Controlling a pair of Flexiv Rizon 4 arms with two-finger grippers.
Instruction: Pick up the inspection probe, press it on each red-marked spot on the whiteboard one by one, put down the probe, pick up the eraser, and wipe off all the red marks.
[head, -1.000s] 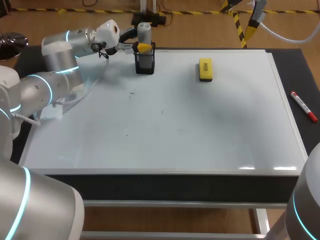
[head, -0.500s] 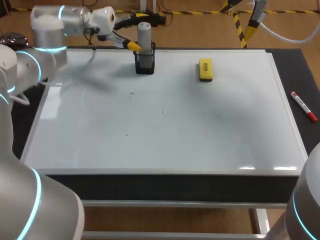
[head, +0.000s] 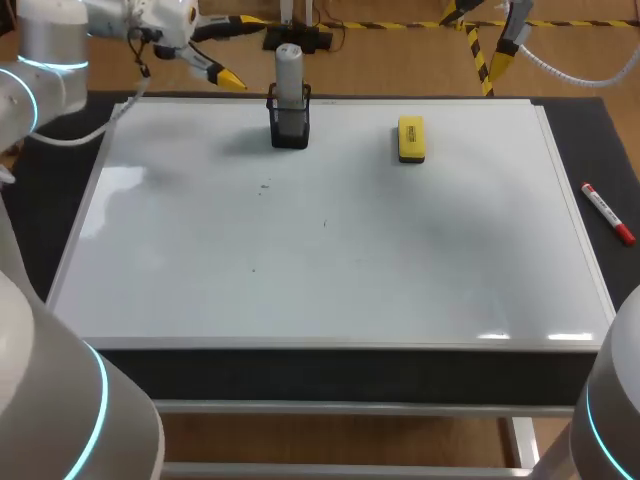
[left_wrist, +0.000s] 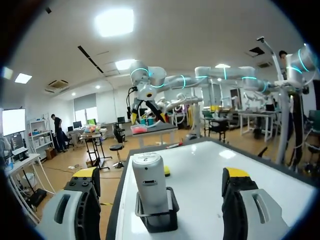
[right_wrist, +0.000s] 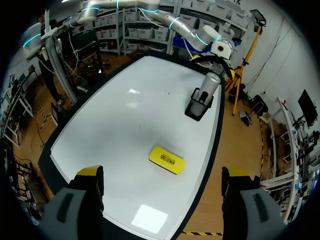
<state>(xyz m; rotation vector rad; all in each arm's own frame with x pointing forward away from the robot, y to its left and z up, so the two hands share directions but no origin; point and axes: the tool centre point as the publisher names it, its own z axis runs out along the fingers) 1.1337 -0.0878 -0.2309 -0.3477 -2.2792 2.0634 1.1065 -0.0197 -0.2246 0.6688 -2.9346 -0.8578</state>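
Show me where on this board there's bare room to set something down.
Bare: the whole near half of the whiteboard, up to the holder and the eraser, plus the far right corner beyond the eraser. Crowded: the far edge, where the probe stands in the holder.

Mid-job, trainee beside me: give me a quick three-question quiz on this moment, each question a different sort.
1. True or false: the inspection probe stands upright in the black holder.
2. The yellow eraser lies: A) on the whiteboard; B) inside the holder; C) off the board's edge.
3. Fill in: the left gripper and the right gripper each hold ___.

Key: 1 true; 2 A; 3 nothing, both are open.
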